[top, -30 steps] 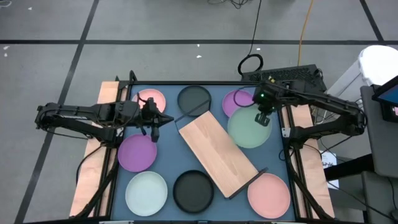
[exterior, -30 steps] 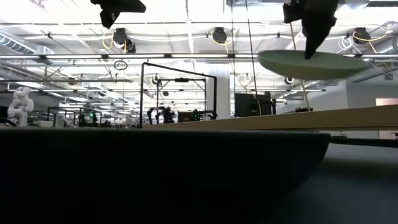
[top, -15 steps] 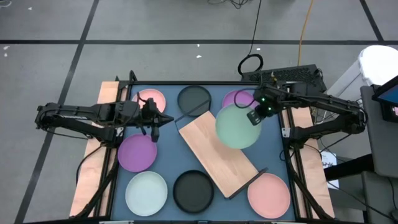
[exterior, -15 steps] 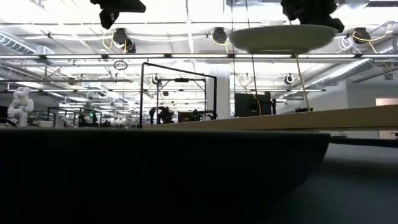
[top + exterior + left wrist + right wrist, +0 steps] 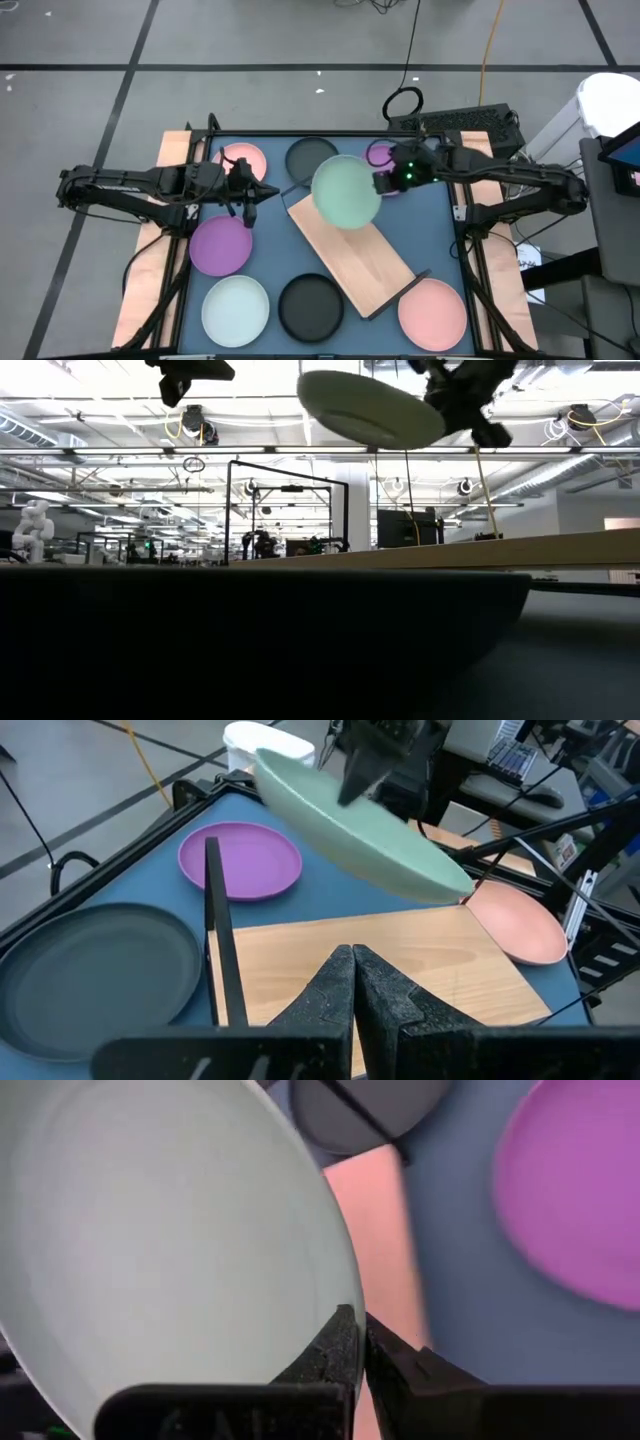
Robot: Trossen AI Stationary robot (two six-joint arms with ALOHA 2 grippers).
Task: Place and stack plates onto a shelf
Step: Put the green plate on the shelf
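High view: along the near table edge lie a pale plate (image 5: 236, 308), a black plate (image 5: 311, 306) and a pink plate (image 5: 432, 312), with a purple plate (image 5: 220, 246) just behind them on the left. The wooden shelf (image 5: 361, 256) lies diagonally at the table centre, and the right gripper (image 5: 380, 184) is clenched on the rim of the pale green plate (image 5: 345, 192), holding it tilted in the air above the shelf's far end (clear of the board). The left gripper (image 5: 249, 191) hangs clenched and empty at the far left, near a second pink plate (image 5: 243, 158), with a second black plate (image 5: 310, 156) and a second purple plate (image 5: 378, 155) along the far edge.
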